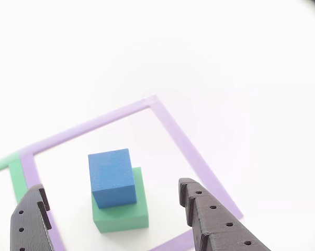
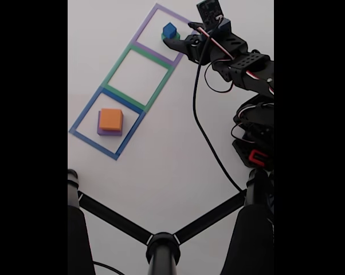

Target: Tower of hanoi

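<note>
Blue cube [image 1: 111, 178] sits on the green block [image 1: 123, 212] near the table's [image 1: 225, 63] far edge; the gripper [image 1: 113, 209] straddles them, jaws wide apart, gripping nothing.

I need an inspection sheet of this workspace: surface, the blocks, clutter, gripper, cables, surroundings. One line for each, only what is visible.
Surface: white table with three tape outlines in a row, purple, green, blue.
Job's things: blue cube on green block in the purple outline; orange block on purple block in the blue outline; the green outline holds nothing.
Clutter: nothing seen.
Gripper: gripper open, fingers either side of the blue-green stack, not touching.
Cables: black cable across the table; red wires on the arm.
Surroundings: black stand legs in the foreground.
</note>
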Controlling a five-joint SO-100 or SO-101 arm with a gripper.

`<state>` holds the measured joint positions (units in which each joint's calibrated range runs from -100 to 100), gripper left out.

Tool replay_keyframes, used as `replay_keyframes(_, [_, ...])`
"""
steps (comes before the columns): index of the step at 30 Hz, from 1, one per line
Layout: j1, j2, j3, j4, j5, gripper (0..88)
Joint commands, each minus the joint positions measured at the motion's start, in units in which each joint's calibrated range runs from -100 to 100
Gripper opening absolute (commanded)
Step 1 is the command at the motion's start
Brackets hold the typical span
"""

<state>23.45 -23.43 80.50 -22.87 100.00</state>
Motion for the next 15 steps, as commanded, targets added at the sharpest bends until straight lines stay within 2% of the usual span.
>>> replay_keyframes(1, [-0.92, 7.08, -0.40, -12.78, 0.00, 28.6])
replay_keyframes(7, [-1.08, 16.38, -1.50, -23.38, 0.00, 28.5])
replay_keyframes(15, [-1.46, 26.15, -4.95, -31.48, 0.00, 27.2])
